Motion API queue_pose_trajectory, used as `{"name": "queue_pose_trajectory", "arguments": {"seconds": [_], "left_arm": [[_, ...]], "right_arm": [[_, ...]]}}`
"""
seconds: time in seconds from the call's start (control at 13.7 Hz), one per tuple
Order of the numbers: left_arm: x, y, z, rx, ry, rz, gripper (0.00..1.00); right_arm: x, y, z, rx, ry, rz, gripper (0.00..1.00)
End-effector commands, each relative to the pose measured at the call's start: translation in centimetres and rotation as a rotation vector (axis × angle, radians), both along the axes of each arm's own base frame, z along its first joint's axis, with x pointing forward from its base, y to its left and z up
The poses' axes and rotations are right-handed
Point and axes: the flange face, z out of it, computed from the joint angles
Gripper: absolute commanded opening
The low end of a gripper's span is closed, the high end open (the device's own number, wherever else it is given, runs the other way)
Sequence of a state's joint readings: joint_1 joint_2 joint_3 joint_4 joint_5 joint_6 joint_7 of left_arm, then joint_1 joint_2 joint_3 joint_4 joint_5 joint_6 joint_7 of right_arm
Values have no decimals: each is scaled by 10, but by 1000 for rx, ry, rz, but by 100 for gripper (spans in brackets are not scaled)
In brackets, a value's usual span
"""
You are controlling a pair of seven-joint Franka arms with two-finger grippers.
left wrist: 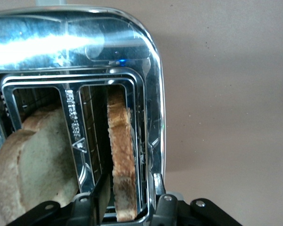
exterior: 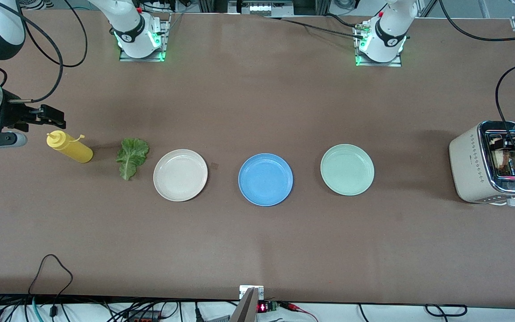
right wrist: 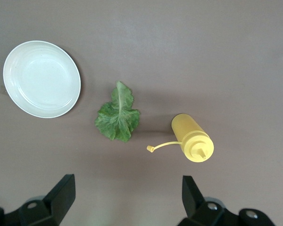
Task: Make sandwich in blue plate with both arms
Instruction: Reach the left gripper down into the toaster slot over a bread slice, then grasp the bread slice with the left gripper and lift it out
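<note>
A: Our toaster (exterior: 481,167) sits at the left arm's end; the left gripper (left wrist: 127,209) straddles a bread slice (left wrist: 121,160), grip unclear, plate (exterior: 265,179) bare.
B: Right gripper (right wrist: 127,197) spread above the table near the mustard bottle. A loose pinch drops our toast

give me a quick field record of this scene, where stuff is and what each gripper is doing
blue plate: bare, between beige plate and green plate
lettuce: on table, between mustard bottle and beige plate
toaster: at left arm's end, a bread slice in each slot
left gripper: at the toaster, fingers either side of one slice
right gripper: open, hanging over the table near the mustard bottle and lettuce
sandwich: not started
</note>
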State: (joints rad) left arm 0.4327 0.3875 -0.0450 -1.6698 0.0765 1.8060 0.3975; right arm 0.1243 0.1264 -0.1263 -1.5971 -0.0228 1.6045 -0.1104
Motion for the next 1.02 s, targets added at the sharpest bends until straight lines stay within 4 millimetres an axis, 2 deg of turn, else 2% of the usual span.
{"name": "queue_pose_trajectory", "arguments": {"seconds": [0.0,0.07,0.22,0.44,0.59,0.66,0.88,0.95], "left_arm": [[5,2,-2,13,-3,-14,42],[5,3,-2,14,-1,-12,39],[5,3,-2,13,1,-12,23],[3,4,-3,7,12,-17,4],[1,6,3,10,10,-17,1],[2,7,16,7,21,-13,1],[14,5,87,6,41,-10,1],[15,0,103,2,42,-14,1]], "right_arm": [[0,1,0,-1,-2,13,100],[0,1,0,-1,-2,13,100],[0,0,0,-1,-2,12,100],[0,0,-1,-1,0,10,100],[0,0,-1,-1,0,12,100],[0,0,-1,-1,0,12,100],[0,0,-1,0,0,12,100],[0,-2,-2,0,1,9,100]]}}
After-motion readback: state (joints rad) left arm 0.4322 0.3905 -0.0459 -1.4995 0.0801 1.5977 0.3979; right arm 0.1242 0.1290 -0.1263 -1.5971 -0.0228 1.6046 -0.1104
